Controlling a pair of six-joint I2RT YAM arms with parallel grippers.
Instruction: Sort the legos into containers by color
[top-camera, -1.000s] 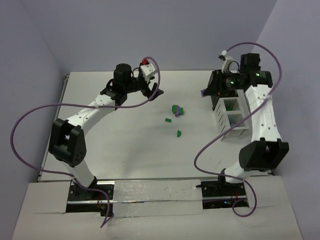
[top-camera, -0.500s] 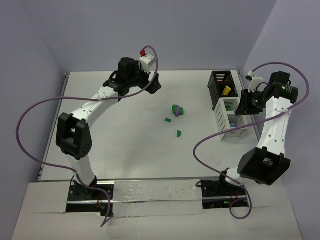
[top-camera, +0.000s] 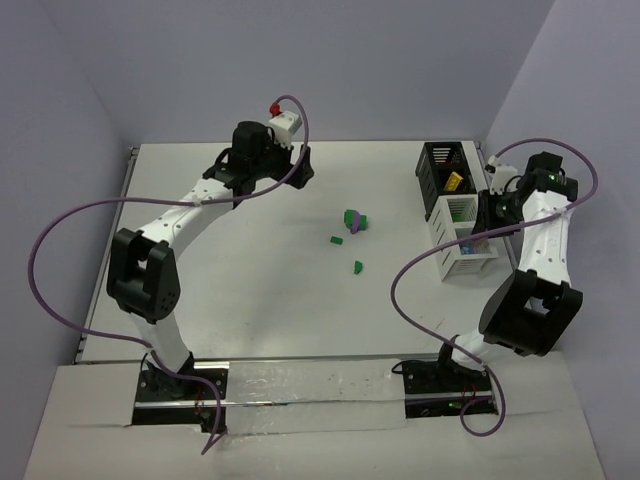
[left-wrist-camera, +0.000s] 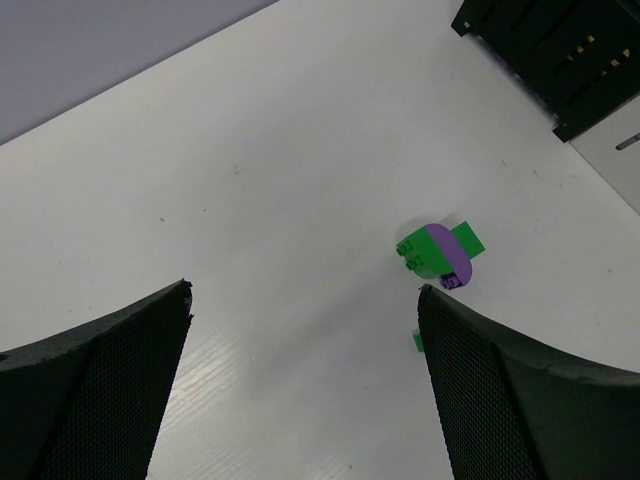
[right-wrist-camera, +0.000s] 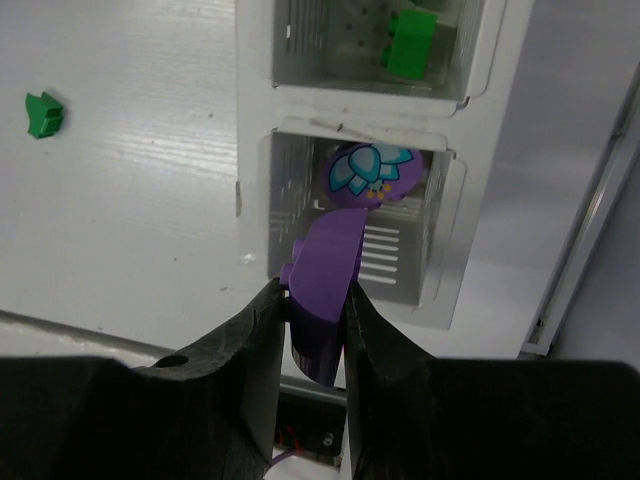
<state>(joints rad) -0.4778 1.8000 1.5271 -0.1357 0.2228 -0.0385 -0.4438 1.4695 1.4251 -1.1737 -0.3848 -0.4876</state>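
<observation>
My right gripper (right-wrist-camera: 312, 292) is shut on a purple lego (right-wrist-camera: 326, 280), a curved piece with studs, held just above the rack of containers (right-wrist-camera: 455, 215). The compartment below it holds a round purple piece with a flower print (right-wrist-camera: 372, 175); the one beyond holds a green lego (right-wrist-camera: 410, 45). From above, the right gripper (top-camera: 486, 215) hangs at the white rack (top-camera: 462, 262). My left gripper (left-wrist-camera: 305, 295) stands wide open and empty above the table, far left of the rack (top-camera: 300, 165). A green and purple lego cluster (left-wrist-camera: 437, 250) (top-camera: 352, 220) lies mid-table, with two small green legos (top-camera: 336, 240) (top-camera: 357, 266) nearby.
The rack's black slatted section (top-camera: 432, 172) at the far end holds a yellow piece (top-camera: 453, 181). A loose green lego (right-wrist-camera: 44, 113) lies on the table left of the rack. The table's right edge (right-wrist-camera: 575, 260) runs close beside the rack.
The right arm swung from the rack's far black end out to the right, then settled over the near white compartments. The left gripper turned and sank a little.
</observation>
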